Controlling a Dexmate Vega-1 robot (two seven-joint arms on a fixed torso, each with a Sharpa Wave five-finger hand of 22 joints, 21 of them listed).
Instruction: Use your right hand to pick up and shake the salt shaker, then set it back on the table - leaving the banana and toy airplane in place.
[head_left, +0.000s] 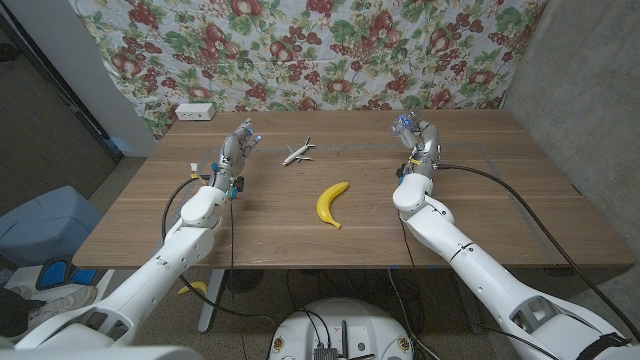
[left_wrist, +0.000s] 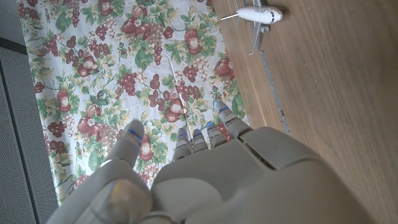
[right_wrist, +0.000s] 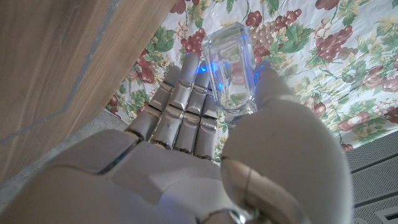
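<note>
My right hand (head_left: 412, 135) grips salt shaker (right_wrist: 233, 74), off desk (head_left: 480, 220). Shaking step now, I judge; next, set down upright, away from banana (head_left: 331, 203). Left hand (head_left: 240, 145) holds nothing, fingers apart.

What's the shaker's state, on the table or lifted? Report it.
Lifted. The right hand grips the shaker between thumb and fingers, clear of the table.
</note>
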